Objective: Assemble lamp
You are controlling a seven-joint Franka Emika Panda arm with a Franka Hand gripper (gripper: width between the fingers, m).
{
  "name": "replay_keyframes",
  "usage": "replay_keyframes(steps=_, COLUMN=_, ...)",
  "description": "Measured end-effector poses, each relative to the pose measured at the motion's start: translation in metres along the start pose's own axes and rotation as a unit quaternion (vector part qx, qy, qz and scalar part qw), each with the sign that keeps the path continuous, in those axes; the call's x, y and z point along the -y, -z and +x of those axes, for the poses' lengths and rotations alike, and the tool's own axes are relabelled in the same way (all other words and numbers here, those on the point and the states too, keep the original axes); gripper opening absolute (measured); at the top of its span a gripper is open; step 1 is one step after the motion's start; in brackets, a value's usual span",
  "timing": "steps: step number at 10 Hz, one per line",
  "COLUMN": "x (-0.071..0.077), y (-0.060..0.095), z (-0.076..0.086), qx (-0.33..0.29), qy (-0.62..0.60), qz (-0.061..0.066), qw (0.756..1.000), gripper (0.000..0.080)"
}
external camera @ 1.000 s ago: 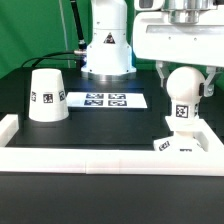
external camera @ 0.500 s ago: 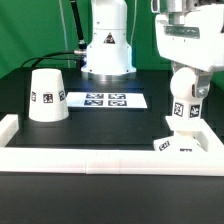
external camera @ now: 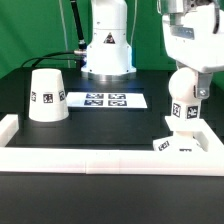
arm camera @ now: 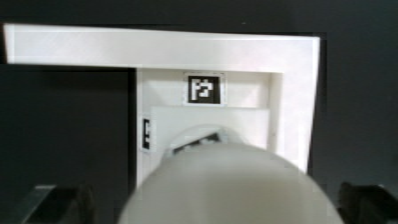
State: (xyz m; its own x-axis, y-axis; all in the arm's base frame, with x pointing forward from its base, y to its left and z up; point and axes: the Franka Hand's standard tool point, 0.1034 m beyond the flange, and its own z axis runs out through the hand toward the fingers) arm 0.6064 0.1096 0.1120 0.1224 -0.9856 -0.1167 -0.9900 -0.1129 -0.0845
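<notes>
– So, bulb [external camera: 181, 100] status?
– Upright, stem down, right over the base [external camera: 181, 143]. The base lies flat in the bench's front corner on the exterior view's right, tucked into the border rails [external camera: 90, 162]. Stem foot looks to touch the base. Can't tell if it's seated.
– Gripper [external camera: 186, 78]?
– Fingers [arm camera: 50, 198] opening around the bulb's ball end, one each side. Wrist view looks straight down past the bulb onto the base's tag.
– Shade [external camera: 46, 96]?
– Standing wide end down toward the bench's edge on the exterior view's left. Just beside the marker board [external camera: 105, 100], well apart from the base.
– Progress?
– My read: roughly midway. Base is placed and the bulb is at it. Left to do: seat the bulb, fetch the shade, drop it over the bulb.
</notes>
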Motion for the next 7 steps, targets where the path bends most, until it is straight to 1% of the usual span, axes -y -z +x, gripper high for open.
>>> replay_keyframes(steps=1, x=-0.0002, y=-0.0001, z=0.0, qx=-0.003, qy=0.048, qz=-0.001, qw=0.999, gripper=0.0694)
replay_keyframes(steps=3, x=0.0, y=0.0, z=-0.0017, qx=-0.003, qy=0.158, qz=-0.002, qw=0.987, gripper=0.0698)
replay_keyframes(steps=7, x=0.0, y=-0.0002, z=-0.0012, qx=-0.003, qy=0.29, qz=-0.003, qw=0.957, gripper=0.0698)
